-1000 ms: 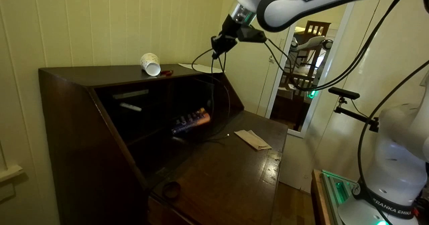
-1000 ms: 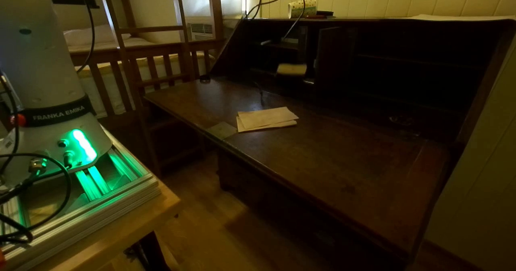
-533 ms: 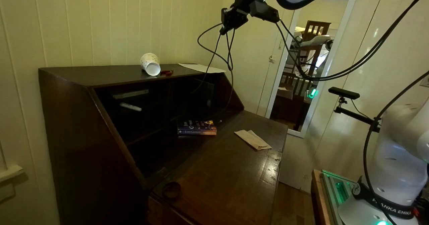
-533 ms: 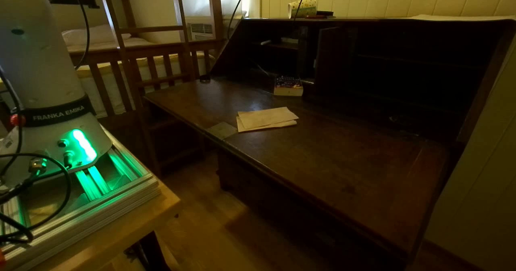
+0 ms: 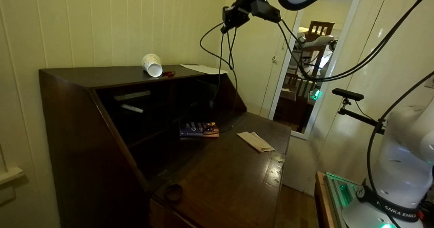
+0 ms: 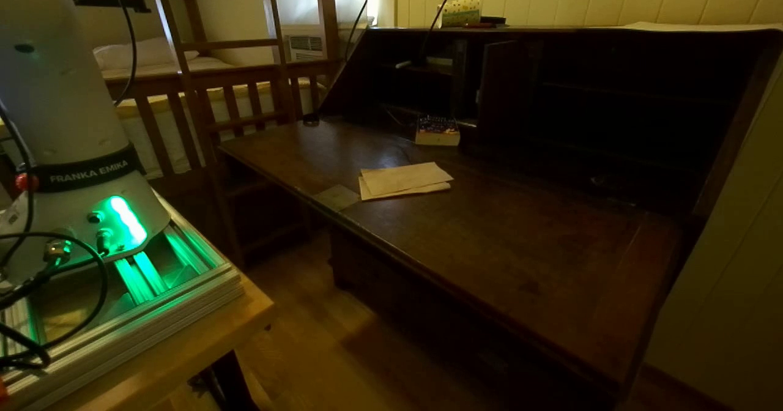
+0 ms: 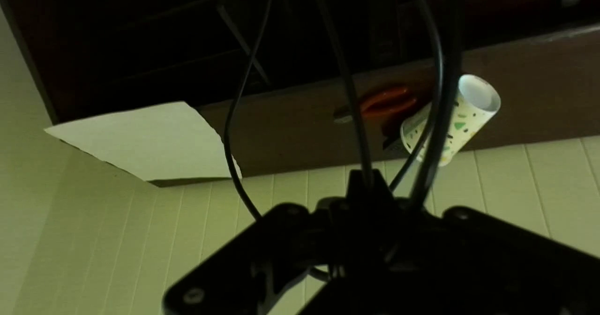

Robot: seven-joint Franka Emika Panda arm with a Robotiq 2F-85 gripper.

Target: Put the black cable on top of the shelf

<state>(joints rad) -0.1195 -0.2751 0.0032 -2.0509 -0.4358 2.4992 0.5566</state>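
Observation:
My gripper [image 5: 223,28] is shut on the black cable [image 5: 200,44] and holds it in the air, higher than the shelf's top board [image 5: 112,76]. The cable hangs in loops and strands in front of the shelf's right side. Its lower end hangs by the book at the inner compartments. In an exterior view the gripper is out of frame and only strands of the cable [image 6: 440,10] show before the shelf [image 6: 520,227]. In the wrist view the closed fingertips [image 7: 368,183] have cable strands [image 7: 228,127] around them, with the shelf top [image 7: 290,132] beyond.
On the shelf top are a patterned cup [image 5: 152,65] lying on its side, red-handled pliers [image 5: 168,73] and a white paper [image 5: 204,69]. A book [image 5: 199,130], beige envelopes [image 5: 256,141] and a dark ring [image 5: 173,193] lie on the desk board. A mirror [image 5: 305,68] stands behind.
My gripper has risen and moved slightly right in an exterior view, lifting the cable. The book, tilted a second ago, now lies flat on the desk. The hanging strands have swung.

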